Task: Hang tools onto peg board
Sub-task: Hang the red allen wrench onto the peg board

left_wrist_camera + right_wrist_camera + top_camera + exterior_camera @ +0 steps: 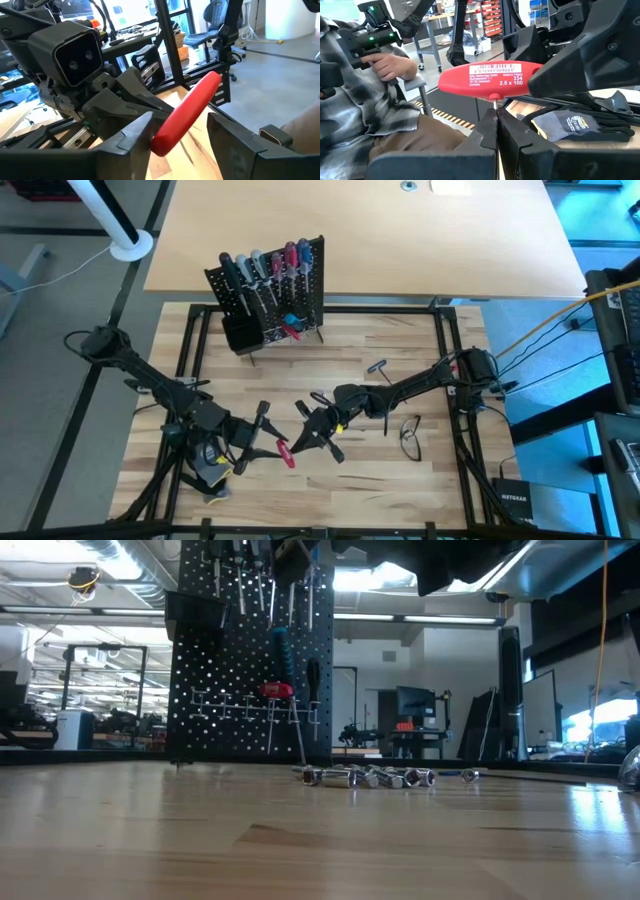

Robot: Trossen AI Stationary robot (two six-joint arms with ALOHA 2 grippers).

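High view: both grippers meet at the table's front, red-handled tool (285, 453) between them, well apart from the peg board (268, 295); left wrist: left gripper (177, 142) brackets the smooth, rigid, likely light handle, contact unclear; right wrist: right gripper (496, 131) pinches the thin shank shut.

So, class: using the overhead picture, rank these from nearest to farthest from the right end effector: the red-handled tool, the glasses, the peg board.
1. Red-handled tool: right at the right end effector, between the two arms.
2. Glasses: on the table beside the right arm.
3. Peg board: upright at the table's far edge.
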